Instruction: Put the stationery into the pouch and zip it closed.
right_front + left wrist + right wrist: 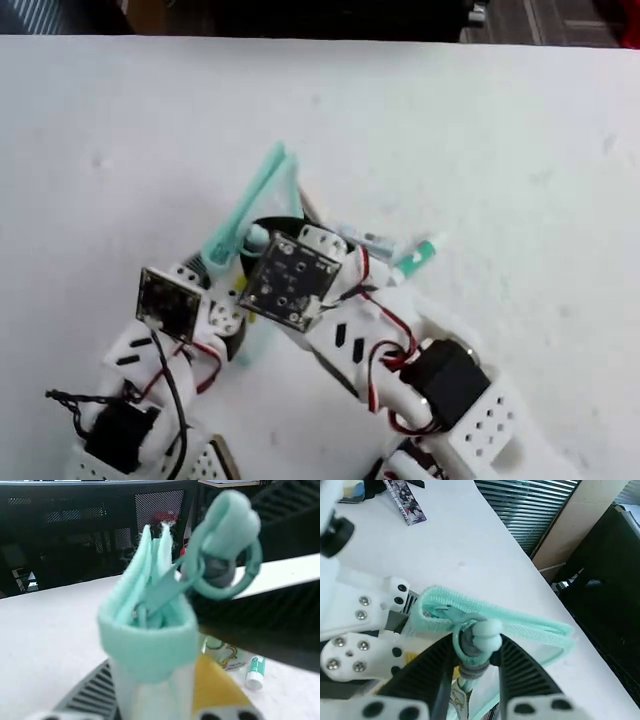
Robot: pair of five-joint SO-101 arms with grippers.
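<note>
White table [500,120], dark mesh chair [75,530] behind. Mid-table, mint-green pouch [250,200] stands on edge, zip side up. Near one pouch end, zipper pull [485,630] with ring and soft rounded tag. Same end clamped in left gripper [150,680], below pull. Over pouch, right gripper [475,652], black fingers [427,672] pinching pull. Beside pouch lies white stick with teal cap [420,255].

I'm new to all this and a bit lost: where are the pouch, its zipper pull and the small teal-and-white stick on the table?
pouch [530,623]: right wrist view, mint zipper edge.
zipper pull [482,632]: right wrist view, pale rounded knob.
teal-and-white stick [256,667]: left wrist view, its teal band.
</note>
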